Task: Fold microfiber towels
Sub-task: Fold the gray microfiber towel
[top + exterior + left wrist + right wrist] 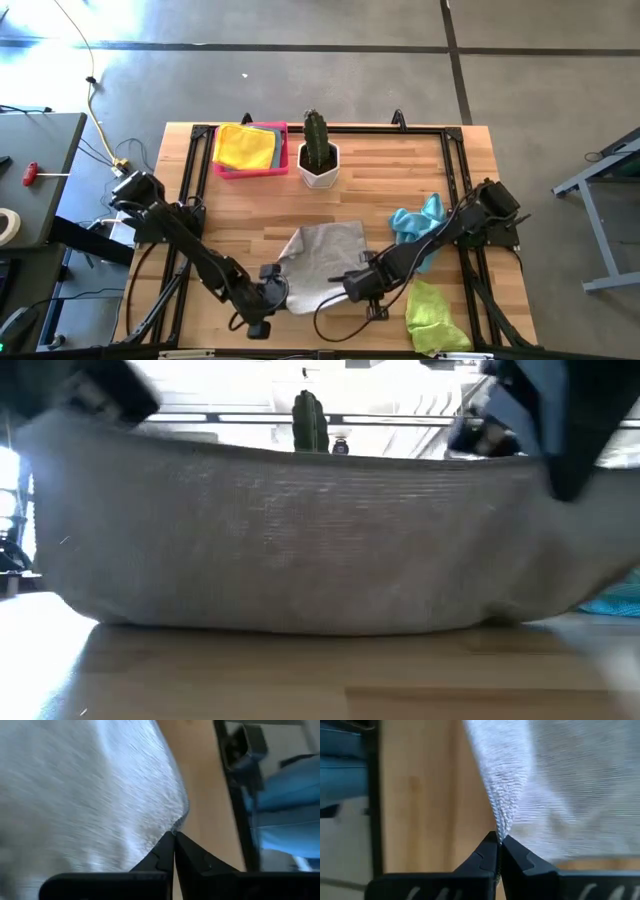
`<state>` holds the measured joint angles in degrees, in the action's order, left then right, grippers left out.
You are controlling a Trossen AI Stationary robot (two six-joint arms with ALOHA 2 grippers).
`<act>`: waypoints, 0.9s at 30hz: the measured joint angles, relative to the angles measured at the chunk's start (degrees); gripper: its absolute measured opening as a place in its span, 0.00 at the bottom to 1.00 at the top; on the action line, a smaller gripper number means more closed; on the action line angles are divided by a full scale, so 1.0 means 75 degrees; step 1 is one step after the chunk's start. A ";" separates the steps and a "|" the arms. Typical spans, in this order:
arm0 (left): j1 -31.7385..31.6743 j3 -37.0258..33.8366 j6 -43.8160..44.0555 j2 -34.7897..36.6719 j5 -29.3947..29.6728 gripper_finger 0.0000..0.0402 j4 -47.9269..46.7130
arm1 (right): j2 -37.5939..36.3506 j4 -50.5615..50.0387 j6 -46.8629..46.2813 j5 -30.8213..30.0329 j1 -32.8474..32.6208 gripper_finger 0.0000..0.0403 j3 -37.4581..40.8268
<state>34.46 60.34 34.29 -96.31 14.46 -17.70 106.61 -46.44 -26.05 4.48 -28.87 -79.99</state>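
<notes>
Grey towel point(322, 262) lifted at the counter's point(380, 195) near edge, blocking most of the low view. Stretched side to side between left gripper point(272, 283) and right gripper point(358, 285), each pinched shut on a near corner. Far edge hard to make out. Blue towel point(418, 225) and green towel point(435, 313) crumpled beside the right arm.

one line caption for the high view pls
Left gripper and right gripper pinch the grey towel's near corners.

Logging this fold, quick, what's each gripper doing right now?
Left gripper: shut on a corner of the grey towel.
Right gripper: shut on another corner.
</notes>
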 joint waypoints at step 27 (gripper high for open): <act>-0.0065 0.4560 -0.3581 0.1037 0.3848 0.00 -0.4297 | -0.0010 -0.4234 0.3471 -0.2847 0.0201 0.00 -0.6922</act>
<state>33.97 94.54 7.44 -88.53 43.32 -49.93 106.53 -78.20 -0.01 -16.88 -27.36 -131.91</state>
